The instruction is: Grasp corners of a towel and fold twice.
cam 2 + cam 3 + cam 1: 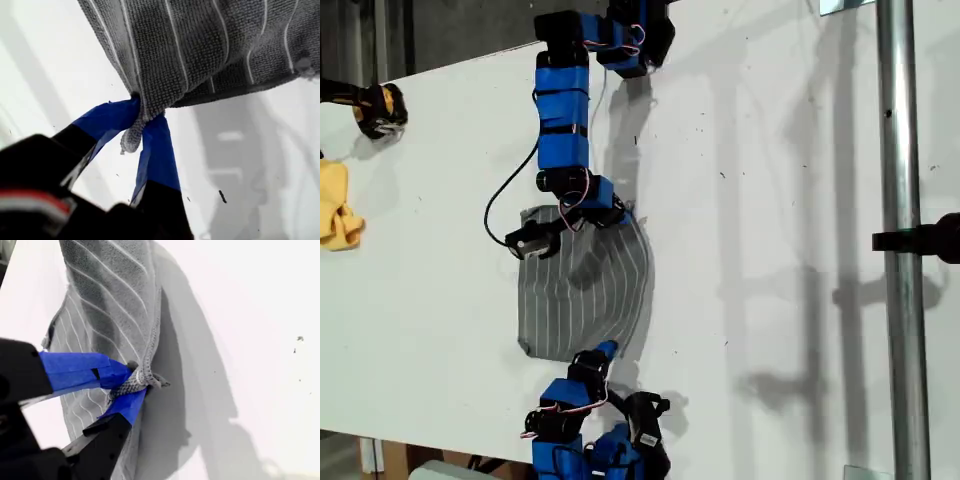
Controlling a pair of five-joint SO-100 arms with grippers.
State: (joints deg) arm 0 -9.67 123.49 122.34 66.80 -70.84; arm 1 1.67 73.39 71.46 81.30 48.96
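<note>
First gripper: my first gripper [145,122] is pinching one corner [131,140] of the towel [200,45], blue jaws closed tight on it, the tip bunching out between them.
Second gripper: my second gripper [131,385] is likewise clamping another corner [150,377], jaws shut on the hem.
Why held so: I judge both corners on one edge are being carried together, so the fold stays even.
Towel place: the towel [585,285] is lying on the white table [770,200], mid-scene, its edge at the exterior view's right lifting in a curve.
Which arm is which: wrist views cannot tell me.
View difference: exterior view alone is showing the yellow cloth [338,205], far at its left; wrist views alone are showing the grips.
</note>
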